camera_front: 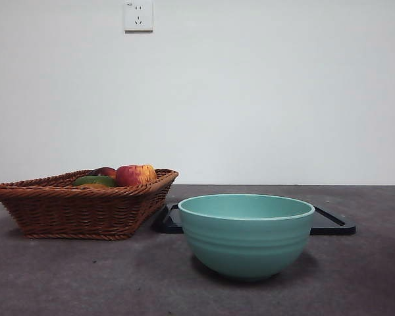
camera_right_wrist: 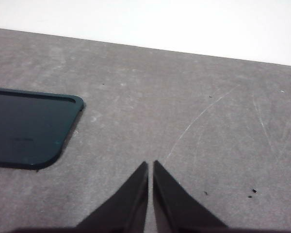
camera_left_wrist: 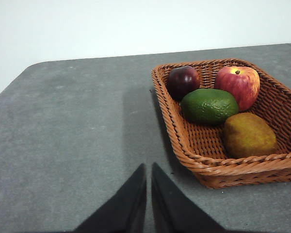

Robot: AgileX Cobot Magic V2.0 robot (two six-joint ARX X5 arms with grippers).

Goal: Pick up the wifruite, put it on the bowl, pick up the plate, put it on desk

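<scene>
The wifruite [camera_left_wrist: 249,135], a dull brownish-orange oval fruit, lies in the brown wicker basket [camera_left_wrist: 184,141] at its near corner; in the front view only a sliver of it [camera_front: 92,186] shows over the basket rim. The teal-green ridged bowl [camera_front: 246,234] stands empty on the dark grey desk [camera_front: 85,276], in front of the flat black tray [camera_front: 332,224]. My left gripper [camera_left_wrist: 149,167] is shut and empty over bare desk beside the basket. My right gripper [camera_right_wrist: 151,164] is shut and empty over the desk next to the tray [camera_right_wrist: 24,128].
The basket [camera_front: 79,207] stands left of the bowl and also holds a red-and-yellow apple [camera_left_wrist: 237,85], a green fruit [camera_left_wrist: 209,105] and a dark red fruit [camera_left_wrist: 183,81]. A white wall with a socket [camera_front: 138,16] rises behind the desk.
</scene>
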